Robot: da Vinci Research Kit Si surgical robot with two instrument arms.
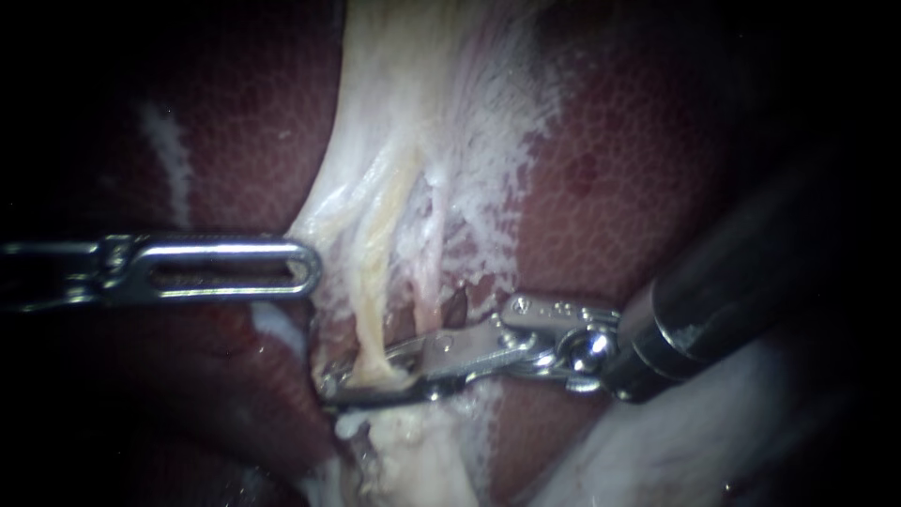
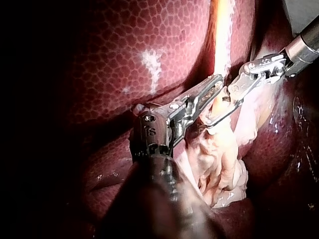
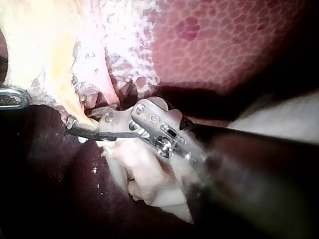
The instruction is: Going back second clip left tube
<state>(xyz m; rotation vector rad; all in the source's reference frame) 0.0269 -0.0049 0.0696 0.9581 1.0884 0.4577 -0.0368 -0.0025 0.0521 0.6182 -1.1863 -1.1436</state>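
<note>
Left tool (image 1: 306,268) level, jaws apparently together; right tool (image 1: 331,390) aslant, jaws parted.

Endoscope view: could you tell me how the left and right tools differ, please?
The left tool lies level, its slotted tip at the edge of the pale tissue; the right tool comes in slanted. The right tool's jaws stand open astride the yellow tube; the left tool straddles nothing. Both are metal.

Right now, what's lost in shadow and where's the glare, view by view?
Endoscope view: corners black, left instrument fades into shadow, right instrument glares at its hinge. Left wrist view: tube glows bright, liver dark beside the left instrument. Right wrist view: pale tissue brightly lit, own shaft dark.
</note>
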